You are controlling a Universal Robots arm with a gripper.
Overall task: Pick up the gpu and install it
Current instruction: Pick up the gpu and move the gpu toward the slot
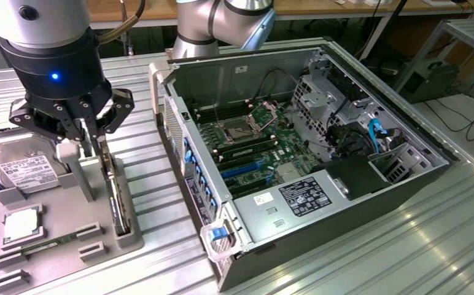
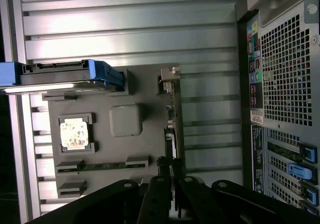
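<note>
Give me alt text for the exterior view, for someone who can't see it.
A robot gripper sits at one end of a gpu standing on edge in a gray holder tray. To the exterior view's right, an open computer case lies on its side, motherboard exposed.

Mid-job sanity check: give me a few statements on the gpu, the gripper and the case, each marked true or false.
1. The gpu stands on edge in the grey fixture, outside the case. True.
2. The gripper is over the hard drive. False: it is at the gpu; the hard drive lies beside it in the fixture.
3. The computer case is open, its motherboard exposed. True.
4. The fixture sits on the exterior view's right of the case. False: it sits on the left.
</note>
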